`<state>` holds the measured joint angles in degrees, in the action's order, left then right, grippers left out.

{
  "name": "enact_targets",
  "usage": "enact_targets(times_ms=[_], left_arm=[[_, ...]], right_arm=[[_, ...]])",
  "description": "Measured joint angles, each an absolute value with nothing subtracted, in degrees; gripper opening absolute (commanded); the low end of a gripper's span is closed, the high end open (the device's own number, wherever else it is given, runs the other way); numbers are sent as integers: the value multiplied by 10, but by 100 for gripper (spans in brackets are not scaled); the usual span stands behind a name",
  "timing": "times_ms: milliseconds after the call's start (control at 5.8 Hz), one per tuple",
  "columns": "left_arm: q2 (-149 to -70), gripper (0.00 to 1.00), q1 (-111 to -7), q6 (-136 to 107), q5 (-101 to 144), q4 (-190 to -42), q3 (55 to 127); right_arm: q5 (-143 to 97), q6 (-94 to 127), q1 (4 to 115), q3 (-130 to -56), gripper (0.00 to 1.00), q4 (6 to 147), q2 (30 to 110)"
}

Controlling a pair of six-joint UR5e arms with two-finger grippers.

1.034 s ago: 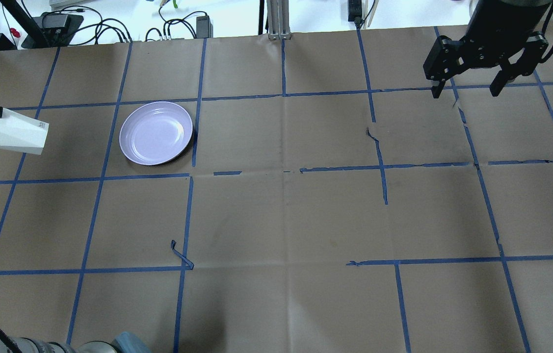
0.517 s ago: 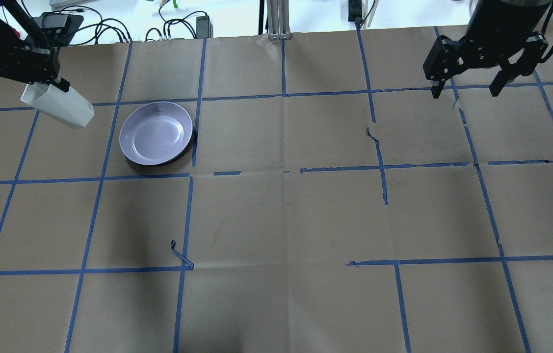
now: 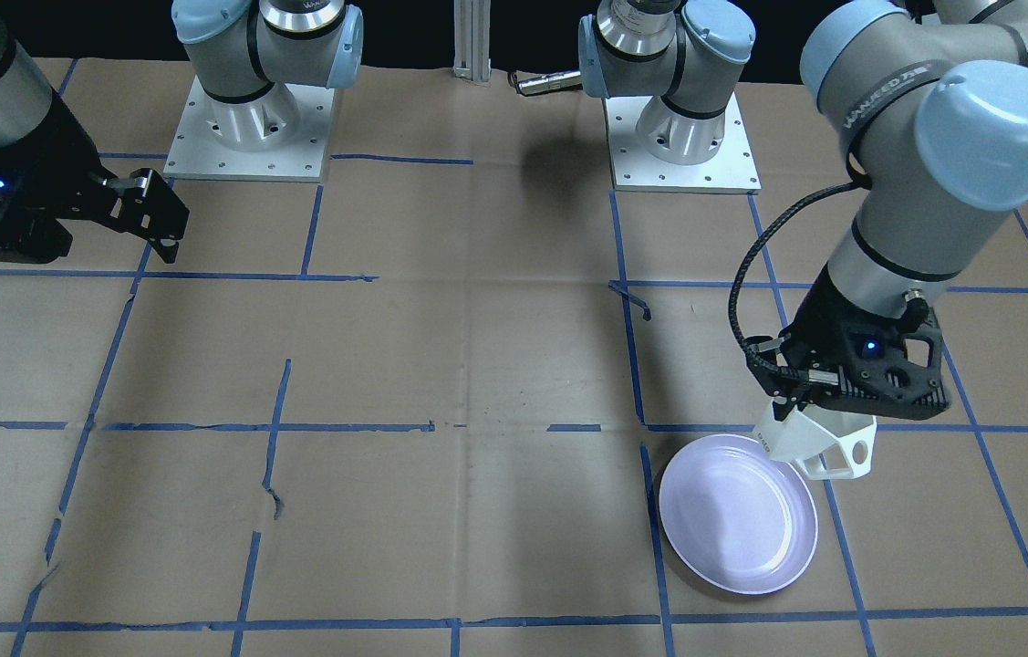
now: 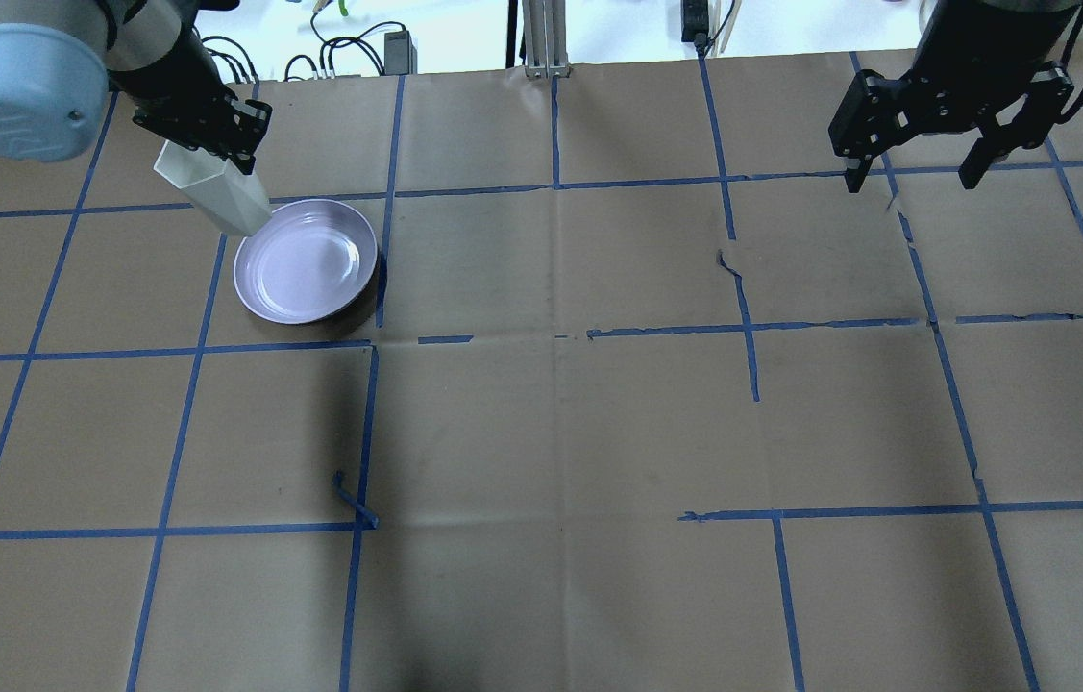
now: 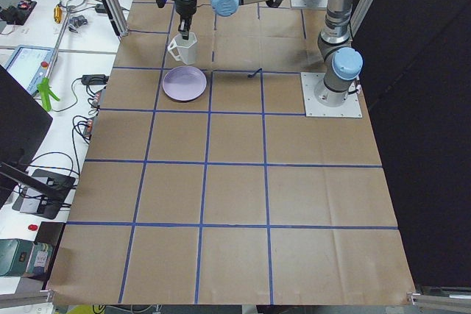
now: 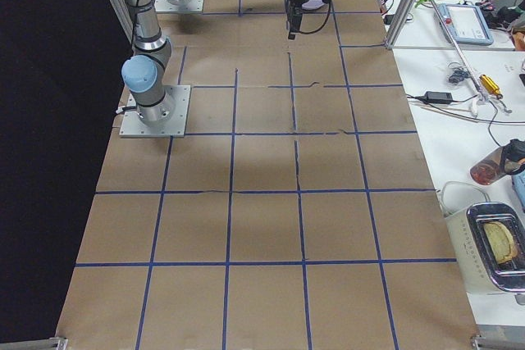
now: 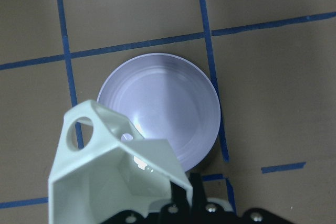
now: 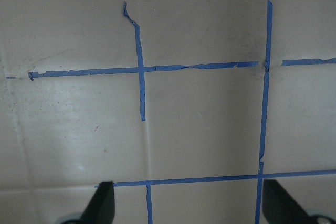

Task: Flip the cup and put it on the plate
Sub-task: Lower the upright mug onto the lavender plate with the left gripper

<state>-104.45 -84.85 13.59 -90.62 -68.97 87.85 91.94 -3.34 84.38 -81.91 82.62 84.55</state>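
The white faceted cup (image 4: 214, 197) hangs from my left gripper (image 4: 214, 159), which is shut on its rim. The cup's mouth faces up toward the gripper and its base points down, slightly tilted. It hovers over the far left edge of the lavender plate (image 4: 306, 261). In the front view the cup (image 3: 819, 443) shows its handle on that view's right, just above the plate (image 3: 737, 513). The left wrist view looks into the cup (image 7: 115, 174) with the plate (image 7: 173, 106) below. My right gripper (image 4: 916, 168) is open and empty, held high at the far right.
The brown paper table cover (image 4: 551, 432) carries a grid of blue tape. A loose curl of tape (image 4: 354, 500) sticks up near the front left. Cables and power bricks (image 4: 349, 48) lie past the table's far edge.
My left arm has swung the cup from the far left edge in to the plate's rim, turning it from lying sideways to mouth up. The right arm has not moved.
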Motion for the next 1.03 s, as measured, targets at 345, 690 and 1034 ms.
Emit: enact_targets(times_ms=[345, 690, 1034], left_arm=[[-1079, 0, -854, 136, -909, -569, 955], [-1121, 0, -854, 139, -910, -536, 973], [-1142, 23, -855, 143, -942, -528, 977]], right_arm=[[919, -33, 844, -819, 100, 826, 846], [919, -33, 844, -819, 100, 826, 846], [919, -33, 844, -819, 100, 826, 846]])
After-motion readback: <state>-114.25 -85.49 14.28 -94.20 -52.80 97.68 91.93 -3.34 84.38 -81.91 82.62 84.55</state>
